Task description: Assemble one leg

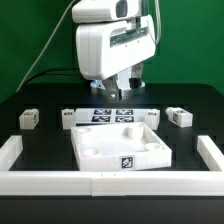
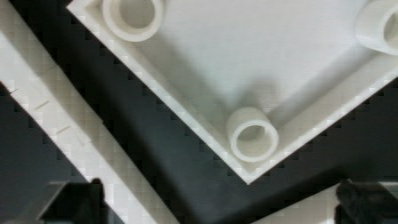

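Four legs (image 1: 68, 118), among them the leg (image 1: 152, 117) right of centre in the exterior view, lie mid-frame on the black table (image 1: 40, 142) beside the panel (image 1: 120, 148). The gripper (image 1: 125, 90) hangs above, jaws spread wide, holding nothing.

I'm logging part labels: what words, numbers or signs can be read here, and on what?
No words, brands or numbers are readable in either view.
Only black-and-white square tags, patterns without letters: on the marker board, the panel and the legs.
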Tool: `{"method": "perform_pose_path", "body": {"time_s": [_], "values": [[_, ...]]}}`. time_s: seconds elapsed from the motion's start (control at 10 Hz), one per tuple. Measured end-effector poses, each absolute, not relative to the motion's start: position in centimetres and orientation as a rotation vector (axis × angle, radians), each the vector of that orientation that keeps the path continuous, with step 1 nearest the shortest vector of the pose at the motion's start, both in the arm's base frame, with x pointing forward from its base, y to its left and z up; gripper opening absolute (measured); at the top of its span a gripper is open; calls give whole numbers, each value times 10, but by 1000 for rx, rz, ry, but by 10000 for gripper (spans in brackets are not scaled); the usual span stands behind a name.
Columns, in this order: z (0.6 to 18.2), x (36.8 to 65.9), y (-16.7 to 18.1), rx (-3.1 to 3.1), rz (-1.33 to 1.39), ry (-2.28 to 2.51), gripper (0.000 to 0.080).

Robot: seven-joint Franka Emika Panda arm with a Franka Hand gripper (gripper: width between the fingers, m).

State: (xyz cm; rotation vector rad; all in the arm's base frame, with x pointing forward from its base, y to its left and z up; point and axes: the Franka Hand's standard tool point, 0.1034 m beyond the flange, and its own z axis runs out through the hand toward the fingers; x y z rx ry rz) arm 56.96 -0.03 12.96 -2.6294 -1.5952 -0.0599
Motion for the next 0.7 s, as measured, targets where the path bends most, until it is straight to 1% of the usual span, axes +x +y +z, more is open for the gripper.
{"method": "perform_pose_path", "body": {"time_s": [0.2, 0.3, 0.4, 0.5, 0.7], "values": [[124, 562, 0, -2598, -71, -1662, 650], [118, 552, 0, -2549, -90, -1759, 650], [110, 539, 3, -2486, -81, -1845, 650], [104, 532, 4, -2435, -75, -1914, 650], [86, 519, 0, -2315, -43, -2057, 650]]}}
